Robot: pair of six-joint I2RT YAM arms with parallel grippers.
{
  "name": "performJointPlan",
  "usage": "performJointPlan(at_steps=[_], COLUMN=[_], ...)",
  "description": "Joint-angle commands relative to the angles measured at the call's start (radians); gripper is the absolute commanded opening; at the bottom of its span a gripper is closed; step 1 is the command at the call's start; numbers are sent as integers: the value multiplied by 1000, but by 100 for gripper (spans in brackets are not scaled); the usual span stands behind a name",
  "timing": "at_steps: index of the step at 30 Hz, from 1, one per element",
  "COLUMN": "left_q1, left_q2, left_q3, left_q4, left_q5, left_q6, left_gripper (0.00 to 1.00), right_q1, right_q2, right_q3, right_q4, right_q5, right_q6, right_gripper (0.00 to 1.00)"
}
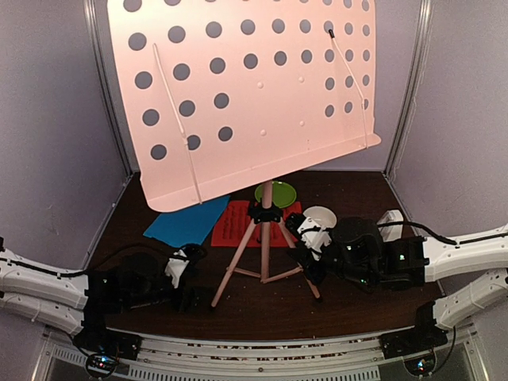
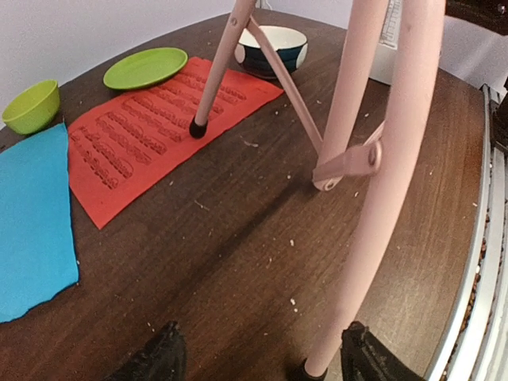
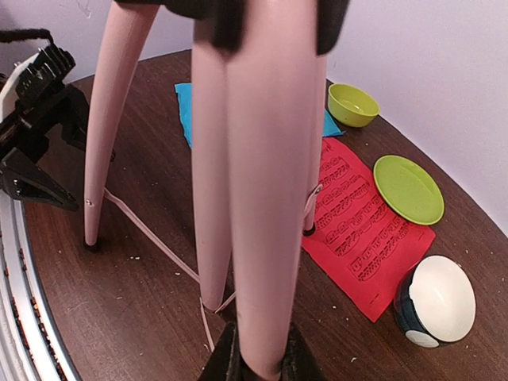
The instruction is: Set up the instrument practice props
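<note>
The pale pink music stand (image 1: 266,238) stands on its tripod mid-table, its hole-dotted desk (image 1: 246,87) filling the upper view. My right gripper (image 1: 315,274) is shut on the stand's right front leg (image 3: 274,238), with its fingers (image 3: 226,361) clamped on both sides. My left gripper (image 2: 262,365) is open low over the table, with the left front leg's foot (image 2: 305,369) between its jaws, close to the right finger. The red sheet (image 1: 236,224) and the blue sheet (image 1: 186,222) lie flat behind. The back leg's foot (image 2: 197,125) rests on the red sheet. A small white object (image 1: 390,220), possibly the metronome, sits far right, partly hidden.
A green plate (image 1: 275,193) and a green bowl (image 2: 32,105) lie behind the sheets. A white bowl with a dark base (image 1: 319,217) sits next to my right gripper. Thin pink braces (image 2: 349,163) link the legs. Grey walls close the table in.
</note>
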Motion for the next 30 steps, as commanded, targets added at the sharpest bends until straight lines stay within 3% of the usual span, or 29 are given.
performJointPlan(at_steps=[1, 10, 15, 20, 26, 30], left_q1=[1, 1, 2, 1, 2, 2], left_q2=[6, 283, 321, 181, 76, 28], left_q3=[103, 237, 225, 132, 47, -26], left_q4=[-69, 47, 71, -5, -142, -151], left_q5=[-6, 133, 127, 69, 3, -39], left_q6=[72, 82, 32, 2, -45, -100], left_gripper=[70, 68, 29, 2, 0, 0], right_q1=[8, 17, 17, 16, 16, 17], right_q2=[-2, 21, 13, -42, -110, -150], right_q3=[15, 27, 30, 2, -33, -44], right_q4=[-20, -7, -31, -81, -160, -214], right_q5=[91, 104, 115, 131, 159, 163], right_q6=[-19, -8, -9, -7, 1, 0], right_gripper=[0, 0, 0, 0, 0, 0])
